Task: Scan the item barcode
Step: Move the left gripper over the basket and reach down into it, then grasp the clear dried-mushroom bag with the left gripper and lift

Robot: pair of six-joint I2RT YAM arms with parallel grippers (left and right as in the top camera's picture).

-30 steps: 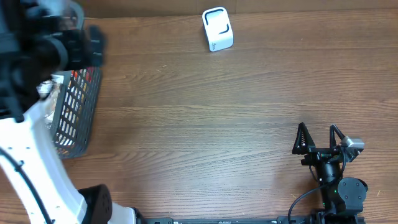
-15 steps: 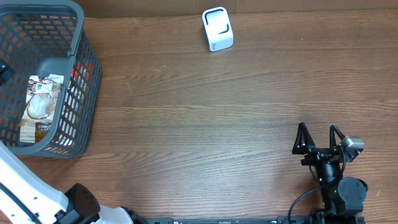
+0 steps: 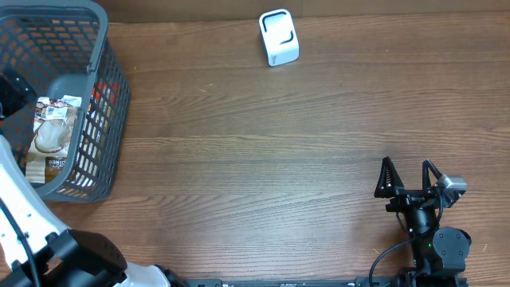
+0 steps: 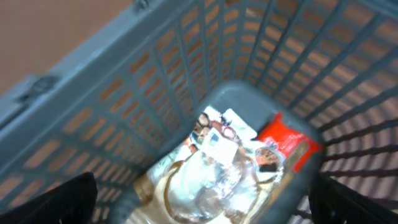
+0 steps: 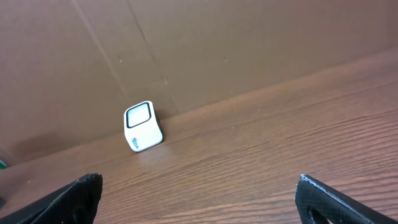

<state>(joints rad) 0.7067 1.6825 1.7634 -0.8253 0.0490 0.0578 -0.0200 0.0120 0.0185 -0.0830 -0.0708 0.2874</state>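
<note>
A grey mesh basket (image 3: 107, 76) stands at the table's left end. In it lies a clear-fronted food packet (image 3: 50, 137) beside a red item (image 3: 99, 99). In the left wrist view the packet (image 4: 214, 165) and the red item (image 4: 289, 142) lie straight below my left gripper (image 4: 205, 208), which hangs open above the basket and holds nothing. The white barcode scanner (image 3: 278, 37) stands at the far edge. My right gripper (image 3: 409, 177) rests open near the front right, pointing at the scanner (image 5: 143, 126) from far off.
The basket's grey rim runs beside the items. My white left arm (image 3: 20, 215) rises along the left edge. A brown wall (image 5: 217, 43) runs behind the scanner. Bare wood tabletop (image 3: 263, 151) spans between basket and right arm.
The left arm, which covered the basket a second ago, has swung off to the left edge, uncovering the basket and its items. The right arm has not moved.
</note>
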